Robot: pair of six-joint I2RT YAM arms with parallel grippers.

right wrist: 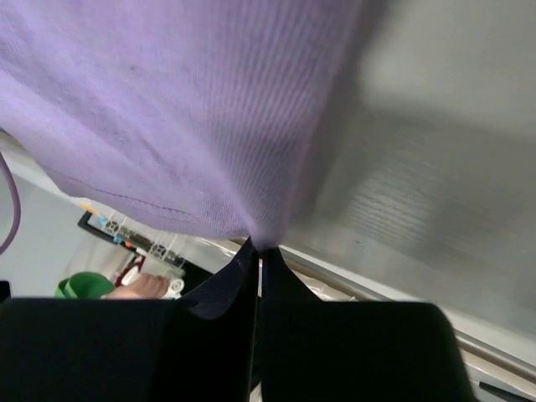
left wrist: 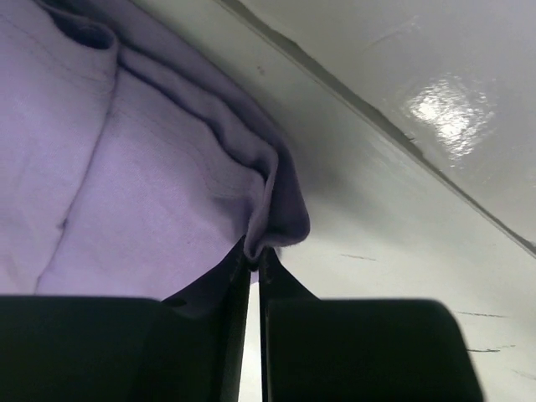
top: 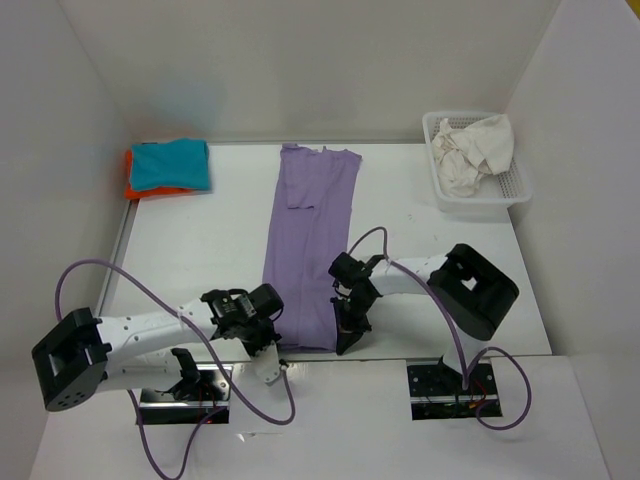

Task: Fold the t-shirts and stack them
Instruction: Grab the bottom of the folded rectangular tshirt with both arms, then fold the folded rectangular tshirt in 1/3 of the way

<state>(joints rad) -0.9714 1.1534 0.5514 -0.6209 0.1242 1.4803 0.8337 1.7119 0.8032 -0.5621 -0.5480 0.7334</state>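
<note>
A lavender t-shirt (top: 310,240) lies as a long narrow strip down the middle of the table. My left gripper (top: 272,345) is shut on its near left corner, the cloth (left wrist: 167,209) bunched in a fold at my fingertips (left wrist: 255,255). My right gripper (top: 345,335) is shut on the near right corner; the purple hem (right wrist: 167,126) hangs pinched at my fingertips (right wrist: 258,249). A teal-blue t-shirt (top: 172,164) lies folded on an orange one (top: 131,186) at the back left. An off-white t-shirt (top: 478,148) sits crumpled in the basket.
A white mesh basket (top: 478,200) stands at the back right by the right wall. The table's near edge (top: 400,357) runs just behind both grippers. White walls close in left, back and right.
</note>
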